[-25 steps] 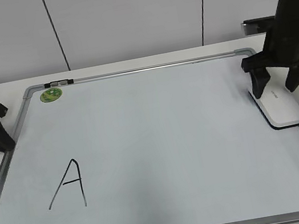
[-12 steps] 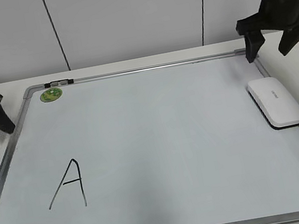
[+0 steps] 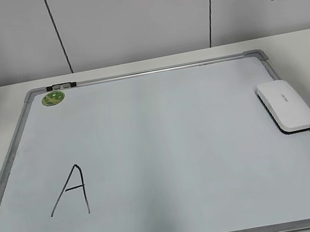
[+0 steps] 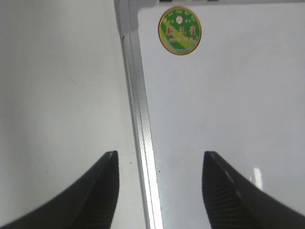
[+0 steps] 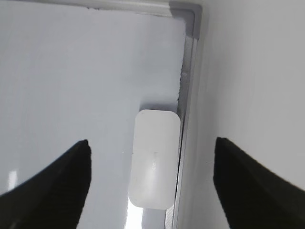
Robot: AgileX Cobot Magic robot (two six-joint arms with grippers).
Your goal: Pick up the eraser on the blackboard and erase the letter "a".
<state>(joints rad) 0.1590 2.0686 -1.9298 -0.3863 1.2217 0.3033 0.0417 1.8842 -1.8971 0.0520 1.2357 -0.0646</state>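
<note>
Both arms have risen; right tool (image 5: 150,183) gapes above eraser (image 5: 153,157).

The blackboard (image 3: 167,150) is a large white rectangular board in a silver-grey metal frame, lying flat on the counter (image 3: 134,67). A round green sticker (image 3: 53,98) sits near its corner at about 10 o'clock. The eraser (image 3: 285,105) is a flat white oblong block with rounded corners and a dark underside, with faint grey lettering on top. It lies flat at about 3 o'clock on the board, its long side overlapping the frame's right rail. No small letter "a" shows; only a large angular capital A (image 3: 70,191) in thin black marker stands at about 8 o'clock, well apart from the eraser.
</note>
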